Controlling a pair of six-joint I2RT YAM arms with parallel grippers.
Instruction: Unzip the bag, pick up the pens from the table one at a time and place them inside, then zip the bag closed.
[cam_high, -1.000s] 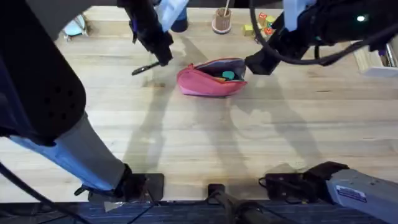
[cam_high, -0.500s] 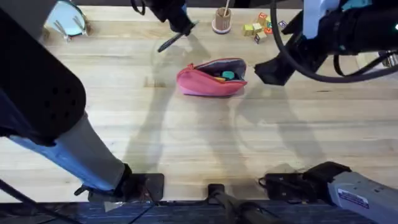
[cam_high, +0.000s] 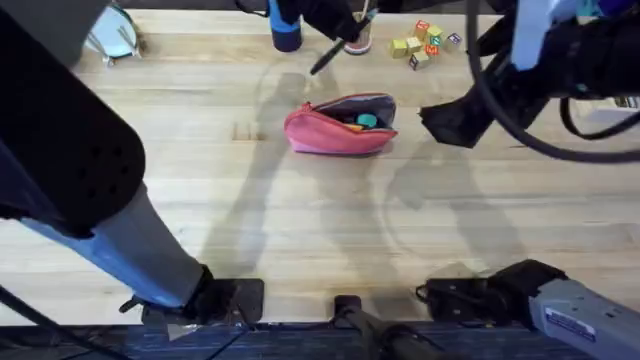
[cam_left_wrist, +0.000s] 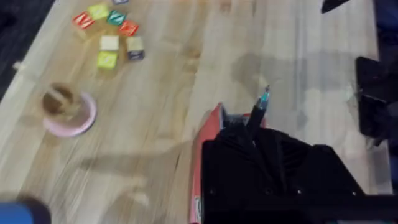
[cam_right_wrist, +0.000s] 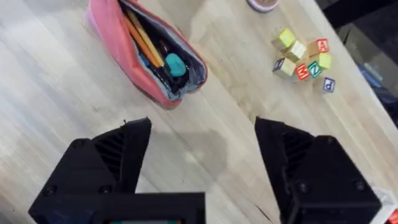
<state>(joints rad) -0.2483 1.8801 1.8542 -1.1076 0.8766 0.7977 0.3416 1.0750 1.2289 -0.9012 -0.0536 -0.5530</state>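
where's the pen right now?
The pen is held in the left gripper, in the air over the table's far side in the overhead view, just beyond the open pink bag.

Coloured letter blocks (cam_high: 427, 40), a pink cup (cam_left_wrist: 66, 110) and a blue cylinder (cam_high: 284, 27) at the far edge.

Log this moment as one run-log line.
left gripper: shut on pen, above table beyond bag | right gripper: open, empty, beside bag | bag: unzipped, items inside | stage: carrying pen
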